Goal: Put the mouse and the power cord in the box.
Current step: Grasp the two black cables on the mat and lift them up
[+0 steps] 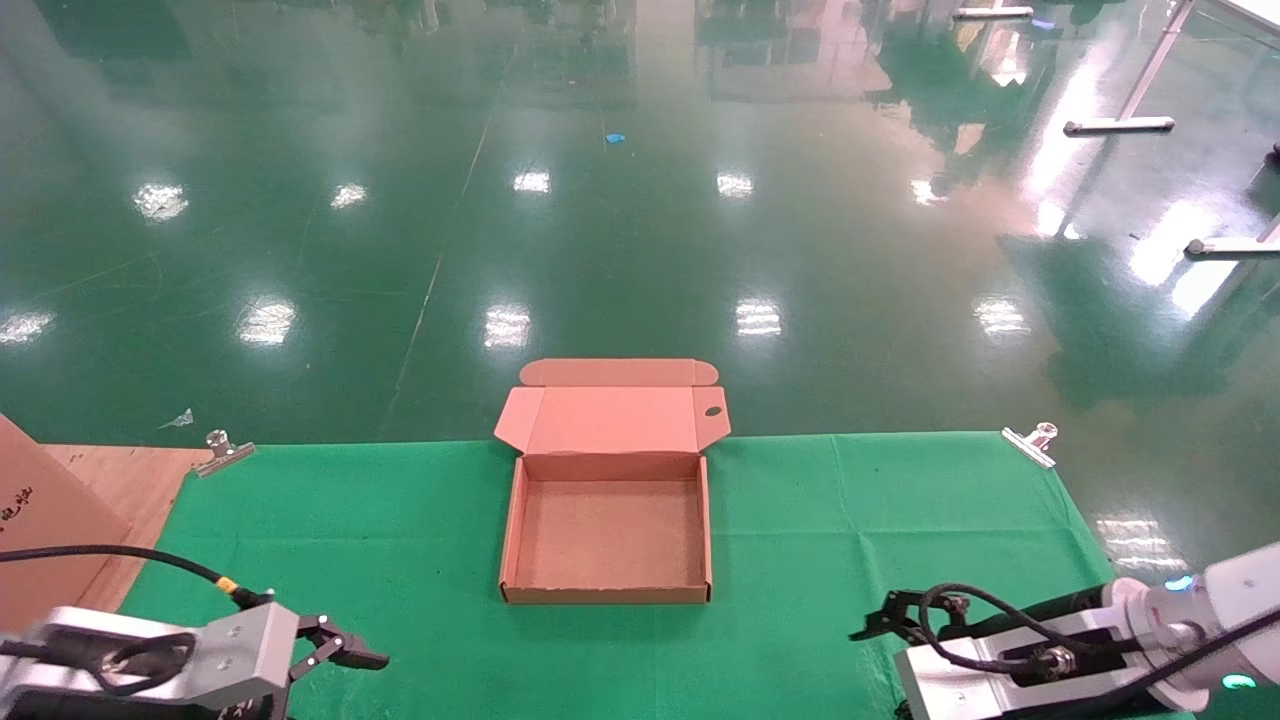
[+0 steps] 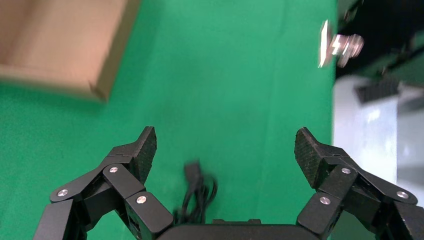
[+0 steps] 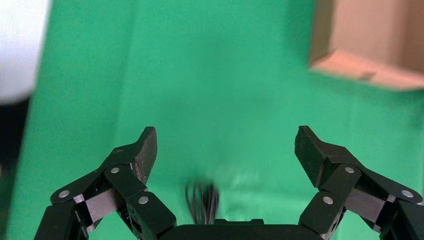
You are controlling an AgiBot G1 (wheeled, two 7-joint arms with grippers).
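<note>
An open brown cardboard box (image 1: 607, 530) sits on a green-covered table (image 1: 850, 520), at the middle of the far edge, its hinged lid folded back over that edge with a small oval hole in one flap. The inside of the box is bare: neither the mouse nor the power cord has gone in, so by the look of it the whole task is still to do.

The mouse cannot be seen in any view. A tangle of thin black cable with a chunky end, probably the power cord (image 2: 196, 192), shows in the left wrist view lying on the green cloth just under the left claw; a similar dark bundle shows under the right claw in the right wrist view, too blurred to name.

The left claw (image 1: 335, 652) hangs over the table's near left corner, its fingers spread wide and holding nothing. The right claw (image 1: 885, 618) hangs over the near right corner, also spread wide and empty. Both are well apart from the box.

A larger plain carton with black print (image 1: 40, 520) stands at the table's left edge. Metal clips (image 1: 222, 450) pin the cloth at both far corners.
</note>
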